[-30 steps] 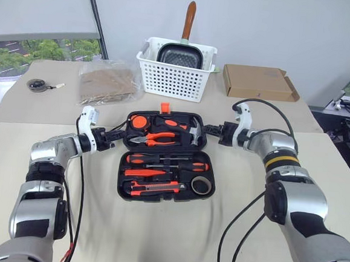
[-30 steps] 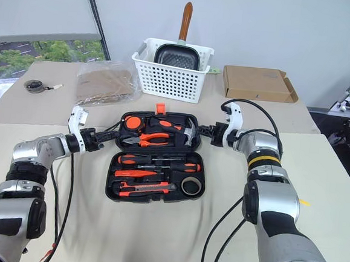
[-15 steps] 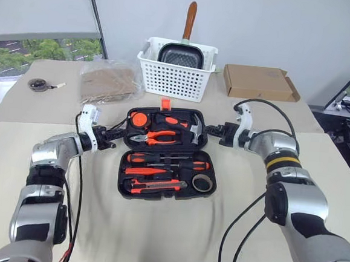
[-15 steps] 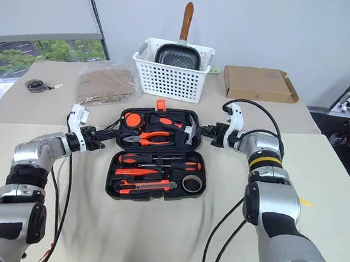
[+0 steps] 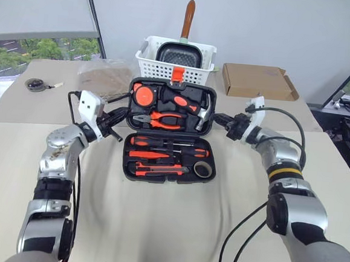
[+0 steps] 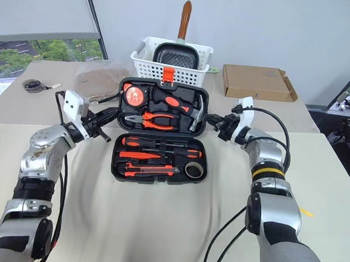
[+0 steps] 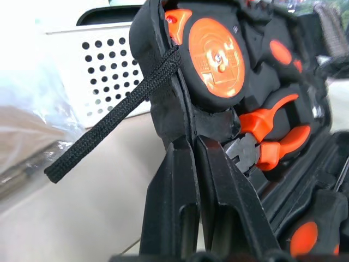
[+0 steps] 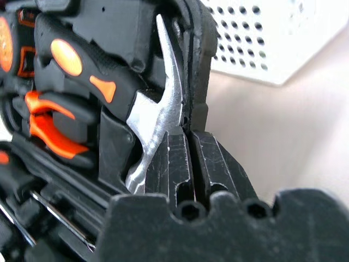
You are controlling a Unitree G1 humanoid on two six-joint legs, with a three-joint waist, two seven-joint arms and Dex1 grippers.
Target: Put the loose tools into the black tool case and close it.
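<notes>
Fingers of both grippers were pinched shut on the lid's side edges: our left gripper (image 7: 199,191) on its left rim, our right gripper (image 8: 191,164) on its right rim beside the hammer (image 5: 204,112). We held the lid (image 5: 171,106) of the case (image 5: 169,167) tilted up off the table (image 5: 155,226), roughly half raised, its orange latch (image 5: 177,74) at the far top edge.

Tools sat in their slots. In the near half lay two black-and-orange screwdrivers (image 5: 165,145), a thin orange screwdriver (image 5: 150,156), the knife (image 5: 155,168) and the tape roll (image 5: 203,169). The lid carried the pliers (image 5: 161,119), the hammer and a round orange tape measure (image 5: 144,94). We saw no loose tool left on the table, so we judged packing done and closing under way.

Our next move, as we read it, called for both arms to swing the lid evenly toward us and down onto the near half, then for the latch to be pressed home. An uneven pull could twist the lid or drag the case across the table; a tool that slipped from its slot could stop the halves meeting.

Just beyond the case stood a white basket (image 5: 150,65) holding a pan (image 5: 180,54), close behind the lid but not blocking its path. A plastic bag (image 5: 103,77) lay far left, a cardboard box (image 5: 257,82) far right, both well apart from the case.
</notes>
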